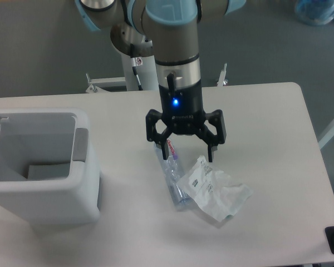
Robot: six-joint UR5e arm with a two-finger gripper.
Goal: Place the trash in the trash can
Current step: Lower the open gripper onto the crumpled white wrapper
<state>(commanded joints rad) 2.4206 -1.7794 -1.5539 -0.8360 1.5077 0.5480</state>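
Hanging with its jaws spread wide, the gripper [185, 152] is seen above the clear bottle [172, 173] lying on the table [267, 128] against the crumpled wrapper [212, 189], with the white trash can [39, 167] well apart at the left.

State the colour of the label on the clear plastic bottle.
Red-pink with white, on the clear plastic bottle; the fixed camera shows it.
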